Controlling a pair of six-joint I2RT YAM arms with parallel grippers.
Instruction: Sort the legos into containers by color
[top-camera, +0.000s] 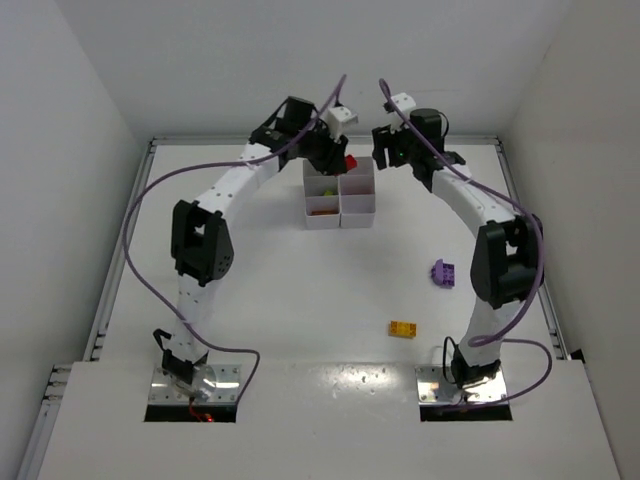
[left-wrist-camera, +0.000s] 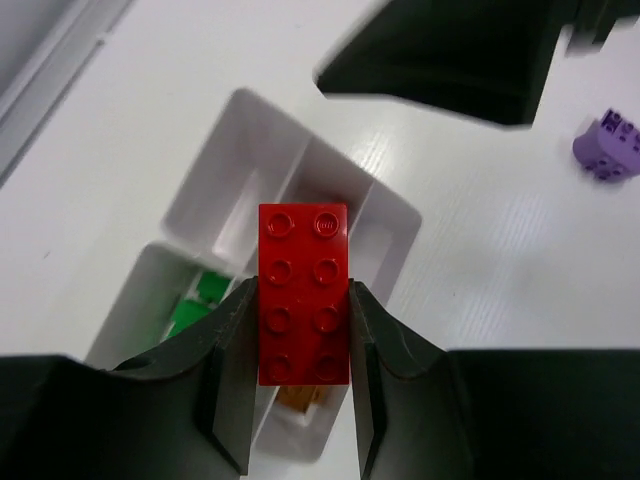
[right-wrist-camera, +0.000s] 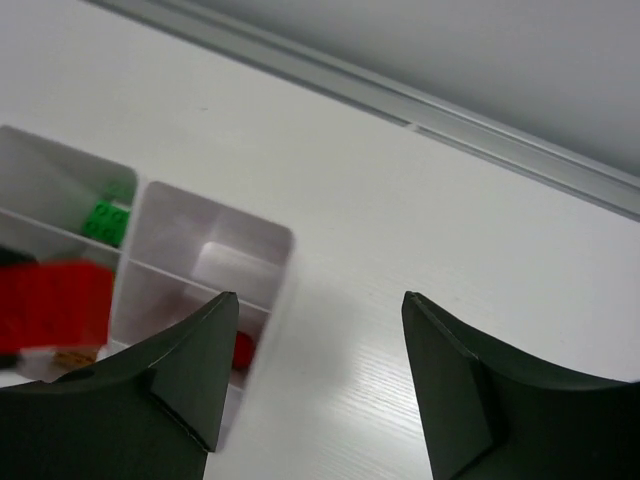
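My left gripper (left-wrist-camera: 303, 300) is shut on a red two-by-four brick (left-wrist-camera: 304, 300) and holds it above the white compartment tray (left-wrist-camera: 395, 215). In the top view the left gripper (top-camera: 338, 158) holds the brick (top-camera: 350, 162) over the tray's (top-camera: 340, 222) far edge. Green bricks (left-wrist-camera: 195, 305) lie in one cell. An orange-brown brick (left-wrist-camera: 298, 400) lies in another, partly hidden by the red one. My right gripper (right-wrist-camera: 318, 297) is open and empty, just right of the tray (right-wrist-camera: 288, 240). A red piece (right-wrist-camera: 243, 350) lies in a middle cell. The right gripper (top-camera: 392, 150) also shows in the top view.
A purple brick (top-camera: 443, 271) and a yellow brick (top-camera: 404, 328) lie loose on the table to the right, near the right arm. The purple brick also shows in the left wrist view (left-wrist-camera: 607, 146). The back wall rail (right-wrist-camera: 500, 130) runs close behind the tray.
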